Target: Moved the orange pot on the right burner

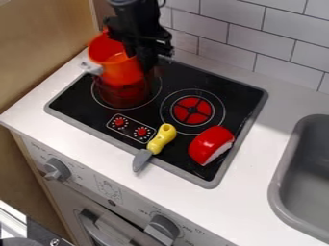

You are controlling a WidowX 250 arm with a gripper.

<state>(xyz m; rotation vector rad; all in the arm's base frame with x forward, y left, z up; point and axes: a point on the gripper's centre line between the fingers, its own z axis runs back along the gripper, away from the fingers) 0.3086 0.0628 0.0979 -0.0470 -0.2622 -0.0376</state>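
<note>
Camera view: white bench, black toy stovetop set in it, grey sink at right. Orange plastic pot is tilted over the left burner. Black two-finger gripper is at its right rim; jaws look nearly closed, pinching the wall. Pot reads light and stiff, slick-walled, could pivot in the pinch. Rim wall is the best hold, not the pale stub handle. Target's the red-centred right burner; red-and-white toy food piece and yellow-handled toy knife sit close by.
</note>
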